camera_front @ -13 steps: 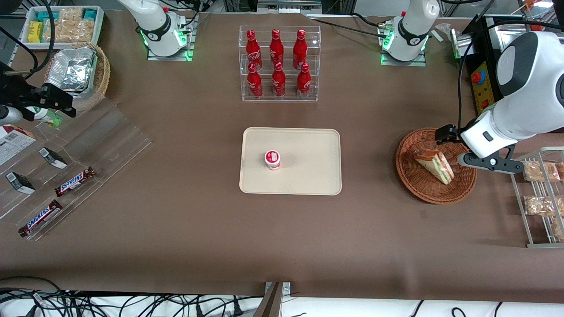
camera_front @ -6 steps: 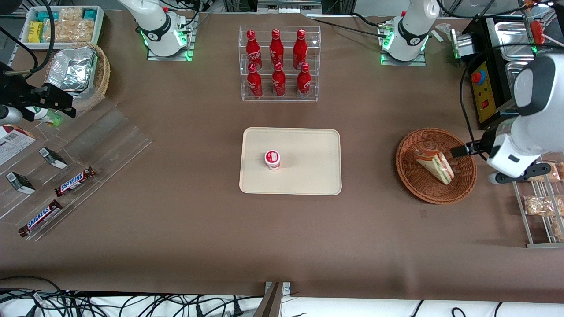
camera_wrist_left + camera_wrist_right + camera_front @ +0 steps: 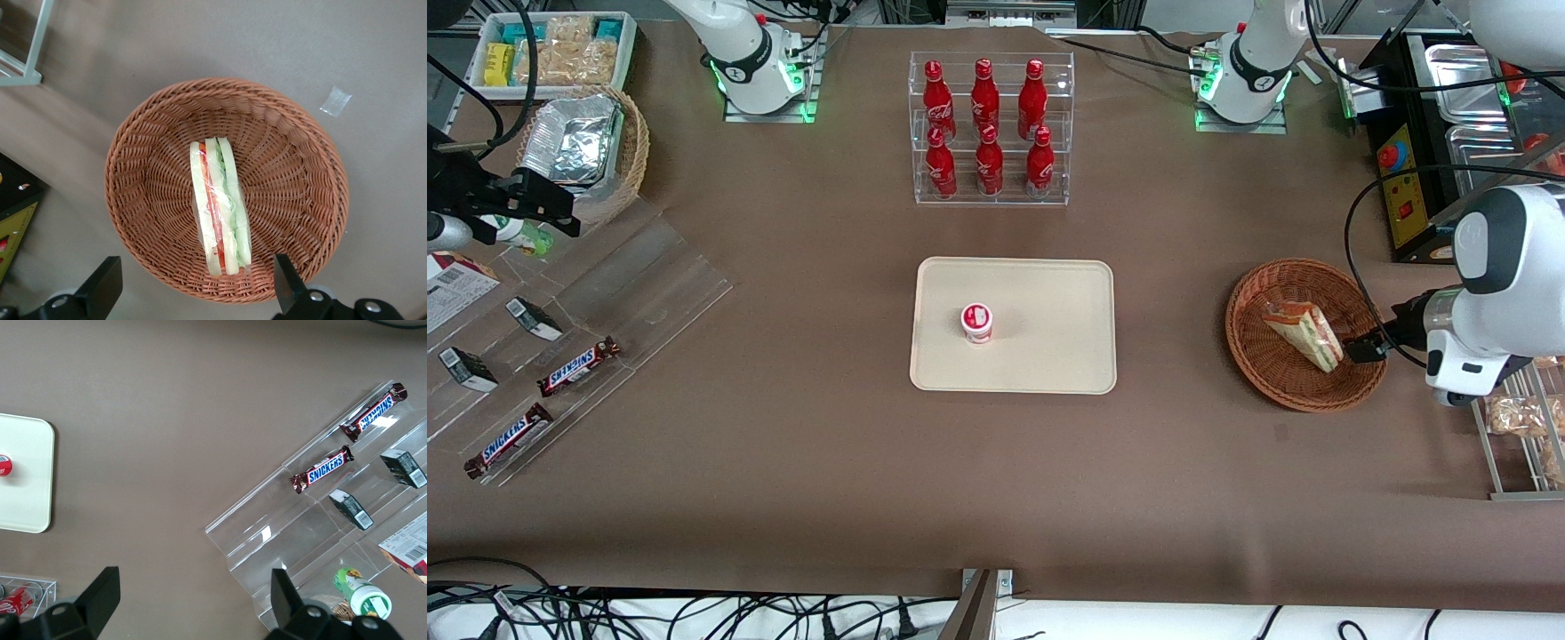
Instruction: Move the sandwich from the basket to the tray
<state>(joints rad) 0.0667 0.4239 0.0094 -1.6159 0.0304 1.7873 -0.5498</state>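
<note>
While fingers (image 3: pixel 107 287) spread above basket (image 3: pixel 153 133) | sandwich (image 3: pixel 220 207) unheld | fingertips in view | tray (image 3: pixel 1049 356) well apart

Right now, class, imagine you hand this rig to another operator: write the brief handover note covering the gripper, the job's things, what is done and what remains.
Gripper: open, empty, poised above the basket's rim on the working arm's side, fingers not yet around the sandwich.
Sandwich: lying in the basket, wrapped, not gripped.
Tray: mid-table toward the parked arm's end from the basket; it holds only a small red-and-white cup.
Done: approach to the basket.
Left: descend, close on the sandwich, lift, carry to the tray, set it on bare tray beside the cup, release.
</note>
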